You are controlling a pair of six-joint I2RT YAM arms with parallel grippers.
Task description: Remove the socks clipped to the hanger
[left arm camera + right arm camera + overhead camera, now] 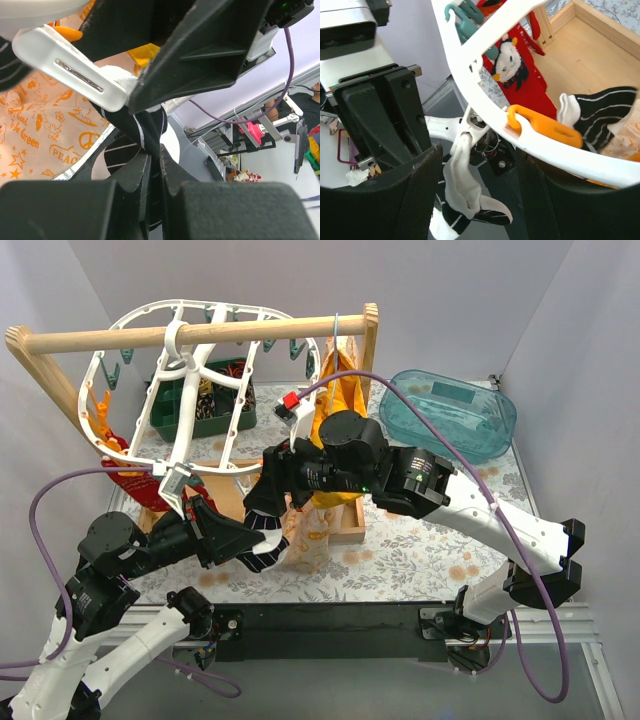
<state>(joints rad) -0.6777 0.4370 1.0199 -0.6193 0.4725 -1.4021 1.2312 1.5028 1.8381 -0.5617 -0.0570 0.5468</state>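
Black-and-white sock (150, 131), item 1: clipped low on the near rim of the hanger (600, 167).
Left gripper (156, 164) is clamped on its body below the white peg (70, 70), I judge to tug it free. The right gripper (477, 172) gapes wide, holding nothing, straddling peg and sock, likely to pinch the peg. Red sock (525, 85) hangs clipped beyond.

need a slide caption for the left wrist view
Left pincer clamped on the black-and-white sock hanging from a white peg.
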